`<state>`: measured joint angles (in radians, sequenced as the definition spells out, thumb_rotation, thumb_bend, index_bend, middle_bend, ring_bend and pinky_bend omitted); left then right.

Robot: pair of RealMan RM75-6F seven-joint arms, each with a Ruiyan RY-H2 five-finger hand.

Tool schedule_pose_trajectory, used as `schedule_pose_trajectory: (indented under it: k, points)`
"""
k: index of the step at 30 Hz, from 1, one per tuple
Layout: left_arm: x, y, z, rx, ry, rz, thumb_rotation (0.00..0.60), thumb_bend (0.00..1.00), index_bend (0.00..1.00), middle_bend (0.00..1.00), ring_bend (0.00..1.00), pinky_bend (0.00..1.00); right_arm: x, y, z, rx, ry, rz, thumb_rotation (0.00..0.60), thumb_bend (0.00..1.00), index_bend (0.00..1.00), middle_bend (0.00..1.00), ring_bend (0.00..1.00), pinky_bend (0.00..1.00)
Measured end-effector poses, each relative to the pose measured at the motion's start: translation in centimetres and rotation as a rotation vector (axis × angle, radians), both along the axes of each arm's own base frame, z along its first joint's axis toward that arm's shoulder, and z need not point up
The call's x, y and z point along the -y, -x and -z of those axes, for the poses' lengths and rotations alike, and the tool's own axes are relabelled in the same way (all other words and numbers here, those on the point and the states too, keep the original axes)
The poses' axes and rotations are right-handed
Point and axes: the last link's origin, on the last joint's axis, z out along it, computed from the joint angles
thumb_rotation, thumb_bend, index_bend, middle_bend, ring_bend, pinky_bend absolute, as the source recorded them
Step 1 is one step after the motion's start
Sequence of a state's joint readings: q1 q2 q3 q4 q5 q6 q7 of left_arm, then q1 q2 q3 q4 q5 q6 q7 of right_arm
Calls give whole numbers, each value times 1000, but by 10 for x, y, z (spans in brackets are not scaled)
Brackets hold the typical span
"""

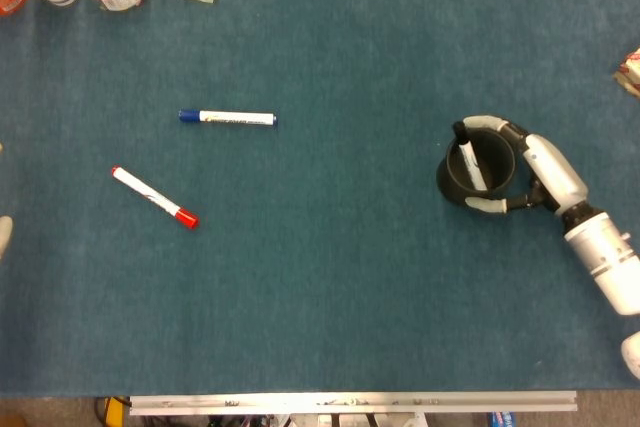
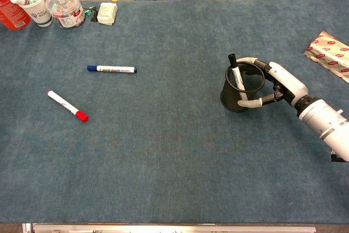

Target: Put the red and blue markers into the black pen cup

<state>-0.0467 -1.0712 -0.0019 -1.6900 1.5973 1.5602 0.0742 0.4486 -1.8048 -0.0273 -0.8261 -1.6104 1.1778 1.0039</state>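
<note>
The red marker [image 1: 153, 196] [image 2: 66, 105] lies slanted on the blue cloth at the left, its red cap toward the front. Behind it to the right, the blue marker [image 1: 227, 118] [image 2: 111, 69] lies crosswise. At the right stands the black pen cup [image 1: 447, 179] [image 2: 232, 97], upright, with a black-capped marker [image 1: 466, 157] [image 2: 234, 72] leaning inside it. My right hand [image 1: 535, 167] [image 2: 278, 83] grips the cup from its right side, fingers wrapped around the rim and the wall. Of my left hand [image 1: 3, 232] only pale tips show at the head view's left edge.
At the back left corner stand an orange bottle [image 2: 11, 9], a white paper cup [image 2: 34, 7], a clear tub of small items [image 2: 65, 9] and a pale packet [image 2: 106, 12]. A red-printed wrapper [image 2: 330, 50] lies at the right edge. A metal rail [image 1: 350, 403] runs along the table's front.
</note>
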Motion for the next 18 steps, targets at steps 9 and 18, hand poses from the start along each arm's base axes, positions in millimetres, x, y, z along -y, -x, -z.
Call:
schedule_pose_trajectory:
  k: [9, 18]
  points:
    - [-1, -1, -2, -3, -1, 7, 600, 306, 189, 86, 39, 33, 5, -8, -2, 66, 27, 1, 600, 499, 422, 389, 277, 300]
    - [-5, -4, -4, -11, 1, 19, 600, 306, 189, 87, 41, 33, 9, -15, -15, 131, 61, -18, 600, 506, 446, 420, 325, 321]
